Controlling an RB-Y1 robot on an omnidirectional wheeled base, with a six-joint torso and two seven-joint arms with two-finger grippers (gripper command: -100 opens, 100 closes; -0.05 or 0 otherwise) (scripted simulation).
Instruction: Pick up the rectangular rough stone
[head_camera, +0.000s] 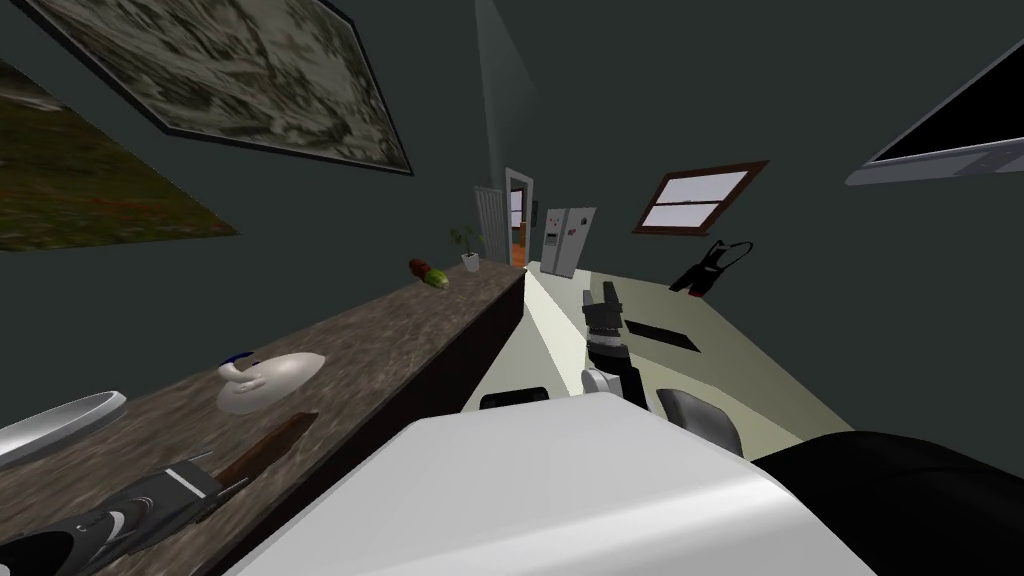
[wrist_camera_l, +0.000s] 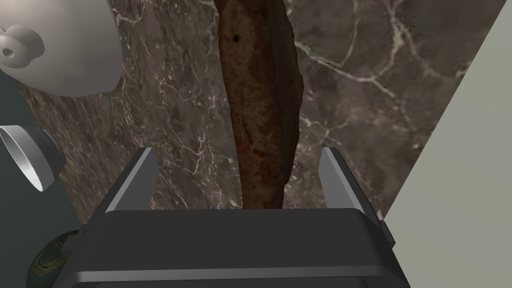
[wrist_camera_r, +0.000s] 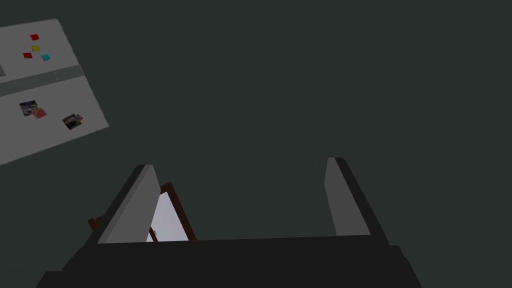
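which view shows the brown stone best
Left wrist view: the stone lies close up between the open left gripper's fingers on the marble counter. Head view shows it small, a sliver; the right wrist view faces away.

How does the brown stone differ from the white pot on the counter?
The stone is long, narrow, rough and brown; the pot is round, smooth and white. The stone lies between the left gripper's open fingers; the pot sits outside them. Both rest on the counter.
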